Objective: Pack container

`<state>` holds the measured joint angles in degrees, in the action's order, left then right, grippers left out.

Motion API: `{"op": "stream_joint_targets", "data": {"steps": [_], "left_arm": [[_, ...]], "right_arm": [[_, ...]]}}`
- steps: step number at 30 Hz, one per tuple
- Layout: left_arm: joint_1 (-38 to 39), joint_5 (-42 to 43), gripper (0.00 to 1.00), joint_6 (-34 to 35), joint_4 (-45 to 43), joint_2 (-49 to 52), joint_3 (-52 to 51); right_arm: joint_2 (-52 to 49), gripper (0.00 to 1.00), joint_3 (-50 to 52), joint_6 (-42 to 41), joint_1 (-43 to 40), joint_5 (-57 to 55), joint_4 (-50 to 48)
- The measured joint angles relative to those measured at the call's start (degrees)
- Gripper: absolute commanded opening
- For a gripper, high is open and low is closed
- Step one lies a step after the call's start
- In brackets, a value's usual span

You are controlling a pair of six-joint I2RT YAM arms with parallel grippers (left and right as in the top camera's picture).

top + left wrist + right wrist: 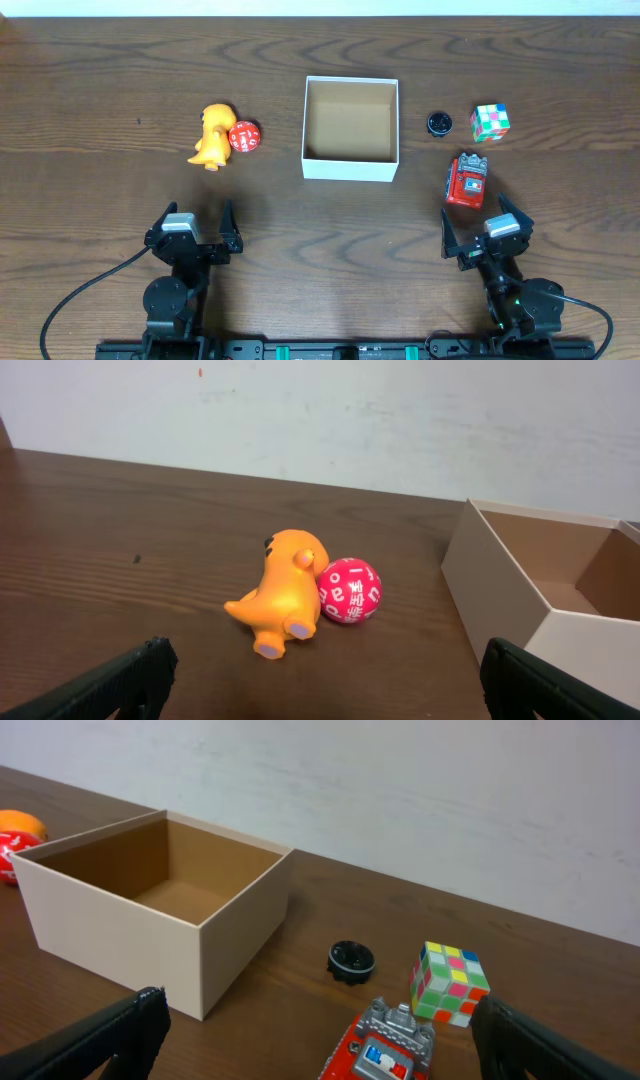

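1. Near the middle of the dark brown wooden table (pixel 100 80), a little toward its far edge, sits the square, shallow white cardboard container (pixel 350 168). It stands upright with its open top facing up, and its brown inner floor shows fully from overhead.
2. To the left of the container and apart from it is an orange plastic dinosaur figure (pixel 213 135), its feet pointing toward the left arm.
3. A red round ball with white letters (pixel 244 137) touches the dinosaur on the side nearer the container.
4. To the right of the container, near its far corner, rests a small black round ridged part (pixel 439 123). A multicoloured puzzle cube (pixel 490 122) stands just beyond it, farther right.
5. A red toy vehicle with a grey and blue top (pixel 466 181) lies closer to the robot than those two, off the container's near right corner.
6. The left gripper (pixel 196 212) sits low near the front of the table, well short of the dinosaur and ball. Its jaws are spread wide with nothing between them.
7. The right gripper (pixel 480 215) sits just on the near side of the red vehicle, its jaws likewise spread wide and empty. In the right wrist view the vehicle lies ahead of the gap between the fingers, not gripped.
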<state>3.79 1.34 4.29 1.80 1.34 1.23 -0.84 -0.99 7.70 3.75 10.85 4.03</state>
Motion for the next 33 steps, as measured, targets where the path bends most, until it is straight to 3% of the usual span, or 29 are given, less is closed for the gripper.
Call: {"op": "stream_joint_targets", "data": {"steps": [33], "left_arm": [[0.0, 0.0, 0.98, 0.0, 0.0, 0.0, 0.0]], "right_arm": [[0.0, 0.99, 0.0, -1.4, 0.0, 0.0, 0.0]]}}
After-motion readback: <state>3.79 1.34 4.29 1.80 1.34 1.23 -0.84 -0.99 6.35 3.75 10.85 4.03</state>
